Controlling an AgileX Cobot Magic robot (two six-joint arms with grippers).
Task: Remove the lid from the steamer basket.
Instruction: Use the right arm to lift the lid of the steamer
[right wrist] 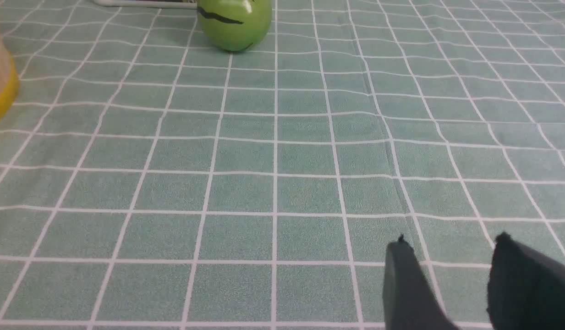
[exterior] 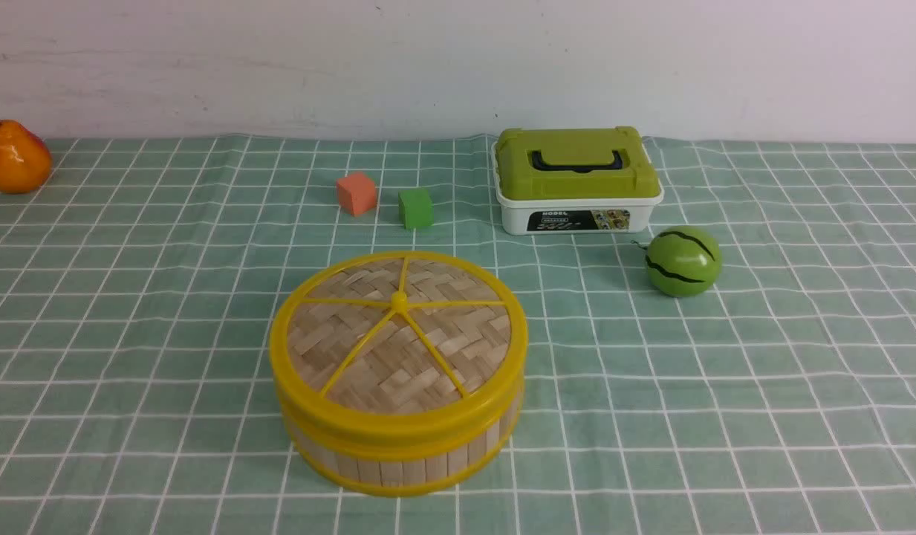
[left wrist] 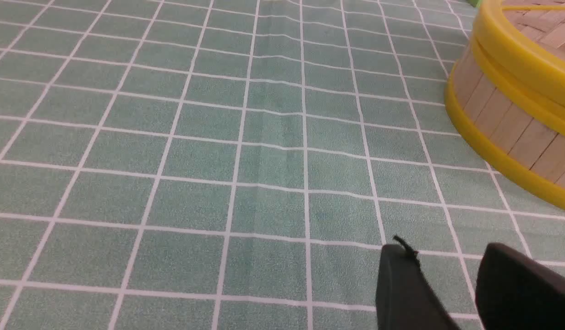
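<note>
Reaching for the knob (exterior: 399, 302) near the front view's centre calls for careful centring, both grippers' fingertips (left wrist: 440, 250) (right wrist: 449, 243) standing apart.

So the lid (exterior: 455, 338) is woven tan with yellow rim and spokes, the steamer basket (exterior: 392, 471) tan slats with yellow trim. Tablecloth's (exterior: 725, 416) green with a white grid, and the melon thing (exterior: 682, 261) is green with black stripes.
</note>
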